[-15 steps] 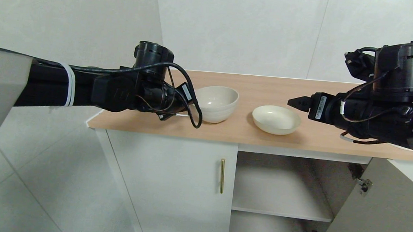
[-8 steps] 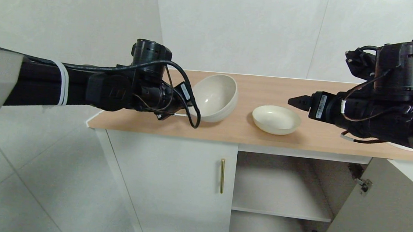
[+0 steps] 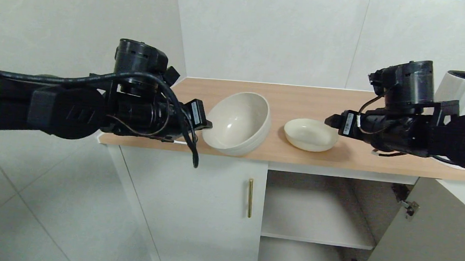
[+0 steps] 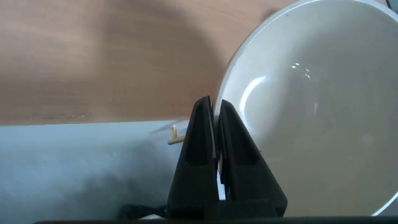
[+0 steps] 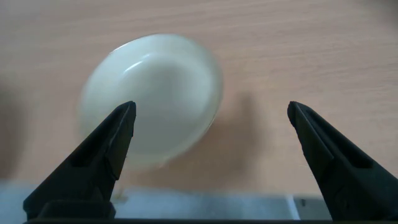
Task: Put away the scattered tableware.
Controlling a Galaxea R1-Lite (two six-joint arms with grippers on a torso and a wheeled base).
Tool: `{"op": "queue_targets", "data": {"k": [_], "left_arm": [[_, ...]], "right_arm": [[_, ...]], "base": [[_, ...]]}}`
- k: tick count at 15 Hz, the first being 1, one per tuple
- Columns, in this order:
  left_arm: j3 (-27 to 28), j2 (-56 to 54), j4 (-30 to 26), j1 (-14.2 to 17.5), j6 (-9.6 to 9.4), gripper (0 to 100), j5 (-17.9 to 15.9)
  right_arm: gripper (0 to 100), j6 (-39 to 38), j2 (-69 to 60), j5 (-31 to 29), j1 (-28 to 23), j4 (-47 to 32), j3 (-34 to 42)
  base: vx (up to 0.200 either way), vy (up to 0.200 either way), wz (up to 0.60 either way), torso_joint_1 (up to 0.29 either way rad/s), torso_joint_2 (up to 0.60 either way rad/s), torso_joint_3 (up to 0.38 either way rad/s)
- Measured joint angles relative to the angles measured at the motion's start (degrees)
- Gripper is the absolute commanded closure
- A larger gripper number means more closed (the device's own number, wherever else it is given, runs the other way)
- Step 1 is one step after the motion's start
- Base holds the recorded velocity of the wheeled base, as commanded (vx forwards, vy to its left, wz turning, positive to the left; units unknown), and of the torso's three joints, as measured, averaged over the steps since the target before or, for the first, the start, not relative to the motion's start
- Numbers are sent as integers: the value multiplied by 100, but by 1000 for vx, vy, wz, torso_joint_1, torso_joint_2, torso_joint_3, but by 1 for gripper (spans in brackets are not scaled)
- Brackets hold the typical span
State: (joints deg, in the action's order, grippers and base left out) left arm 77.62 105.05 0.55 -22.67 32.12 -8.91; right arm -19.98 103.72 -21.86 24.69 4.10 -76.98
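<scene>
Left claw is clamped on the rim of the bowl, which hangs tilted at the front edge of the counter. I'd keep the pinch firm, level the bowl and carry it slowly down to the open shelf. Since a second ago I've lifted, tipped and drawn it nearer. My right claw, jaws apart, has come up to the dish.

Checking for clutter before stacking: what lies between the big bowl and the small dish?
Nothing: in the head view, bare counter lies between bowl and dish.

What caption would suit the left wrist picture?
Left claw shut on the rim of a tilted bowl, over the counter.
</scene>
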Motion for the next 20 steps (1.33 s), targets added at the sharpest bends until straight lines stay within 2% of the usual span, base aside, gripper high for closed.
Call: {"op": "queue_targets", "data": {"k": [2,9,10,17,20], "left_arm": [[-369,-238,391,-6,-177,100,-34],[-566,-466,424,-44,-190,100,-37],[-571,-474,424,-44,-188,100,-34],[-623,-540,429,-52,-190,100,-39],[-761,-667,446,-161,-218,100,-41]], "right_arm": [[0,-130,325,-116,-57,0,-236],[0,-163,869,-129,-165,2,-490],[100,-166,901,-127,-160,6,-490],[100,-311,973,-72,-160,26,-496],[100,-424,769,18,-193,-20,-461]], "base": [[0,0,0,0,0,0],[0,0,0,0,0,0],[0,0,0,0,0,0],[0,0,0,0,0,0],[0,0,0,0,0,0]]}}
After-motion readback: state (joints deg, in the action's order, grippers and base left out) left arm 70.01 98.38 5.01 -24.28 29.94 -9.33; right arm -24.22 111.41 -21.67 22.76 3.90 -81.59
